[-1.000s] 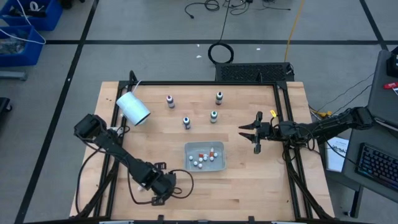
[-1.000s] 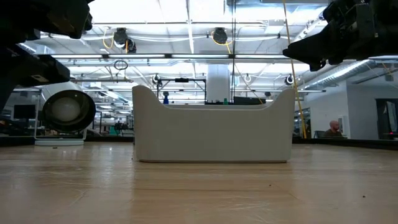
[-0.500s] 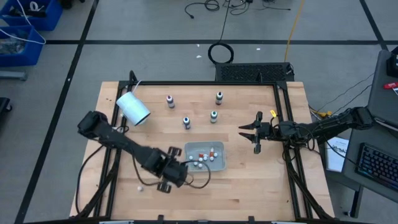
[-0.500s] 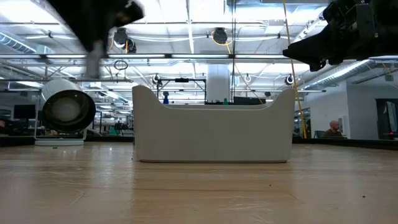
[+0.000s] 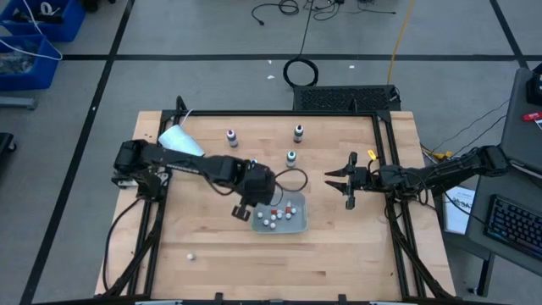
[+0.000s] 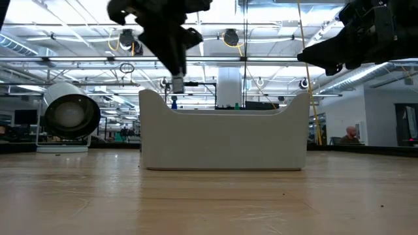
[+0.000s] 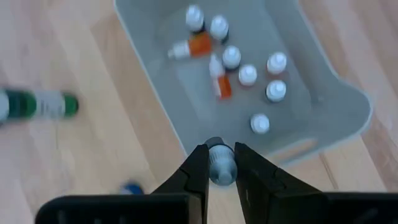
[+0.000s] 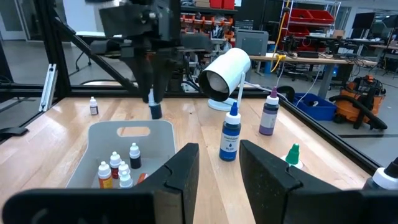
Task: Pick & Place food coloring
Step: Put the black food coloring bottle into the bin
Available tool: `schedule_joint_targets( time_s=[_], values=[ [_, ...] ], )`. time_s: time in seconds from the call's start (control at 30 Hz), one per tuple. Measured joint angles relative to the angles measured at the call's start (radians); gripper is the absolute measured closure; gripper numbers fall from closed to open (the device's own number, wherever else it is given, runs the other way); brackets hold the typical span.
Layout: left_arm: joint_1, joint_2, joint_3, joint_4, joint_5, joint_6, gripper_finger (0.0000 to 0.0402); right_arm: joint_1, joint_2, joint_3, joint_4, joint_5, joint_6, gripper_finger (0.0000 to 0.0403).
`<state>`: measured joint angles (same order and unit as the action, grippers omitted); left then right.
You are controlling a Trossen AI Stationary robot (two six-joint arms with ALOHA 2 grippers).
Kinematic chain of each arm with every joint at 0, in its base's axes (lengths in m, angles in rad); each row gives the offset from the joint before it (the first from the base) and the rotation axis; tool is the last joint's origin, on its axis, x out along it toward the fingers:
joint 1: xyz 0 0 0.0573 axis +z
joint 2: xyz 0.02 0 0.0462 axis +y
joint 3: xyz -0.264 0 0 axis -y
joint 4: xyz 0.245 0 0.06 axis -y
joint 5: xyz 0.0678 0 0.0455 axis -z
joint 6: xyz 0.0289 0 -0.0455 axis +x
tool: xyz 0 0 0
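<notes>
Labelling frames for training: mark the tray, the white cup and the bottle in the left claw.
tray (image 6: 222, 140), low view, front wall.
white cup (image 6: 68, 116), low view, open mouth.
held bottle (image 7: 219, 167), left wrist view, pale top.

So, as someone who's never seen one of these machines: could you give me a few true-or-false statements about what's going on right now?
1. The left gripper is clamped on a small pale-capped bottle at the edge of the gray tray. True.
2. The right gripper is carrying a bottle. False: it is open and empty, off to the tray's side.
3. The tray has nothing in it. False: several small bottles already lie or stand inside.
4. The white cup lies on its side on the table. True.
</notes>
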<state>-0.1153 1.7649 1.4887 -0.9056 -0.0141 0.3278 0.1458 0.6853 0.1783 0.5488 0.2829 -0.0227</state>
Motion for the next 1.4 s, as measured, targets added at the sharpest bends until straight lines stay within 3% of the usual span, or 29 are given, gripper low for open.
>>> schedule_joint_targets(
  time_s=[0.13,0.4,0.83,1.4],
  values=[
    [0.041,0.013,0.000,0.045,0.068,0.088,0.0345,0.000,0.000,0.000,0.000,0.000,0.000,0.0298],
    [0.053,0.098,-0.001,0.033,0.102,0.159,0.0345,0.000,0.000,0.000,-0.016,0.001,0.003,0.0298],
    [0.053,0.177,-0.001,0.058,0.201,0.161,0.0346,0.000,0.000,0.000,-0.023,0.003,0.011,0.0298],
    [0.054,0.269,-0.001,0.108,0.174,0.165,0.0346,0.000,0.000,0.000,-0.023,0.002,0.011,0.0298]
  ],
)
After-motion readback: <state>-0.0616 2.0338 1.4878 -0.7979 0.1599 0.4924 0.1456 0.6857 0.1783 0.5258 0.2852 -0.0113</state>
